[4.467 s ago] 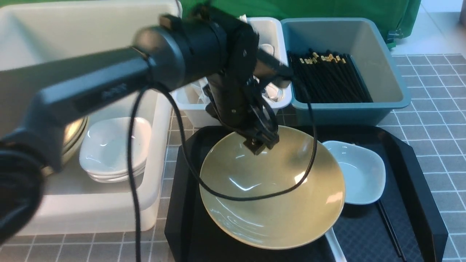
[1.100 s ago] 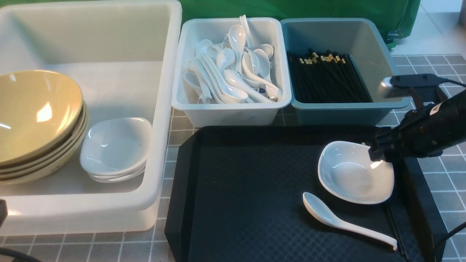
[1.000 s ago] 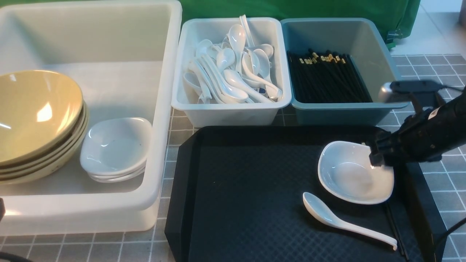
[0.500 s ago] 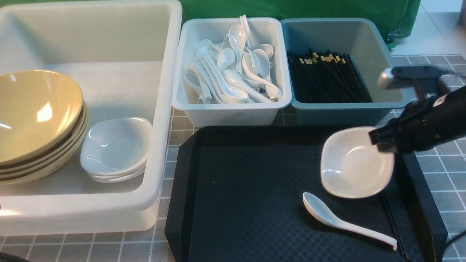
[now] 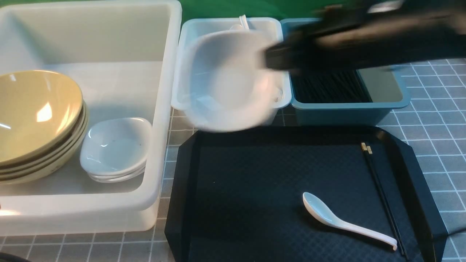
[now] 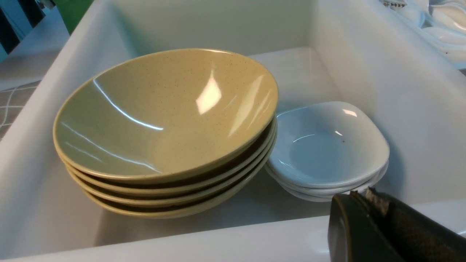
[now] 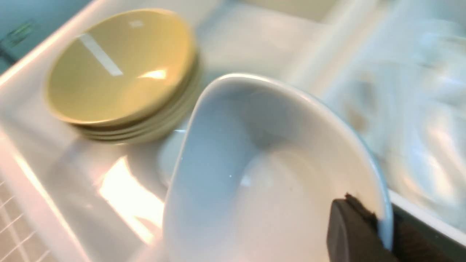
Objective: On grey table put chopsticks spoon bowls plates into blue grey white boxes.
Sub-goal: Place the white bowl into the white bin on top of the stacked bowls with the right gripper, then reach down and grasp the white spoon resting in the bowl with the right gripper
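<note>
Above the grey-white bin [image 5: 265, 20], one plate [image 5: 225, 80] is being gripped by its rim in the clenched right hand [image 5: 267, 60]. The stacked plates [image 5: 114, 149] in the white tub [image 5: 165, 109] are lying to its left. The left hand [image 6: 358, 196], clenched empty, is being held at the tub's near wall.

Tan-yellow bowls [image 5: 36, 109], white plates [image 5: 116, 149], black diamond-textured tray [image 5: 255, 174].

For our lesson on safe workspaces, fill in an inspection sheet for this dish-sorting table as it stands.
Surface: grey table, black tray on it.
Job's things: plate in the air, gripped; spoon and chopsticks on tray; bowls and plates stacked in white tub.
Clutter: nothing seen.
Grippers: right gripper shut on plate; left gripper shut, empty.
Cables: thin dark cable beside tray.
Surroundings: green cloth behind blue bin.
</note>
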Tool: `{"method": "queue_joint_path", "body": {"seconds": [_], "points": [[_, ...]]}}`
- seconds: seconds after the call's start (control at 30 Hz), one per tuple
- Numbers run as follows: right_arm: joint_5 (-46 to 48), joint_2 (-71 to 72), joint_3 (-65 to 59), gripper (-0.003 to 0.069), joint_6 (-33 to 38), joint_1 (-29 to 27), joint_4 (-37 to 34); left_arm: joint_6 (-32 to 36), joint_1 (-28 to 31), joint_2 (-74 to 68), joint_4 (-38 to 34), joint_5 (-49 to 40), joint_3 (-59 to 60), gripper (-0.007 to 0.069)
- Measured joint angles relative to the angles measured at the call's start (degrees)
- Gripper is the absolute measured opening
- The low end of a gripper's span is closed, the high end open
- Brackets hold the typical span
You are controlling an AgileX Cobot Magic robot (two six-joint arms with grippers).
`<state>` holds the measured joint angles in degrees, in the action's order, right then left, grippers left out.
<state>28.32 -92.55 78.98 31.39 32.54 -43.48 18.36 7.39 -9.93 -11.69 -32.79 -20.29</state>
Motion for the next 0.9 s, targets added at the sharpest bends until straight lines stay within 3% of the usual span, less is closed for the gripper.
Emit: {"method": "queue_joint_path", "body": {"seconds": [0.17, 0.37, 0.47, 0.63, 0.73, 0.77, 0.9], "points": [[-1.26, -15.05, 14.59, 0.0073, -1.16, 7.50, -0.11, 0.00, 0.00, 0.68, -0.05, -0.06, 0.00, -0.0010], [1.41, -27.81, 29.01, 0.0102, -8.08, 8.64, 4.91, 0.00, 0.00, 2.15, -0.17, -0.06, 0.00, -0.0010], [6.35, -31.63, 34.52, 0.0197, -13.69, 8.58, 11.25, 0.00, 0.00, 2.41, -0.23, -0.06, 0.00, -0.0010], [17.49, -31.32, 39.94, 0.0406, -15.95, 8.37, 18.10, 0.00, 0.00, 2.53, -0.23, -0.06, 0.00, -0.0010], [30.37, -28.01, 43.29, 0.0467, -18.24, 7.98, 25.88, 0.00, 0.00, 3.15, -0.23, -0.11, 0.00, -0.0010], [34.99, -25.47, 43.92, 0.0475, -18.72, 7.98, 31.74, 0.00, 0.00, 3.71, -0.23, -0.11, 0.00, -0.0010], [41.65, -17.26, 40.77, 0.0480, -21.88, 6.45, 46.84, 0.00, 0.00, 4.60, -0.03, -0.06, 0.00, -0.0010]]}}
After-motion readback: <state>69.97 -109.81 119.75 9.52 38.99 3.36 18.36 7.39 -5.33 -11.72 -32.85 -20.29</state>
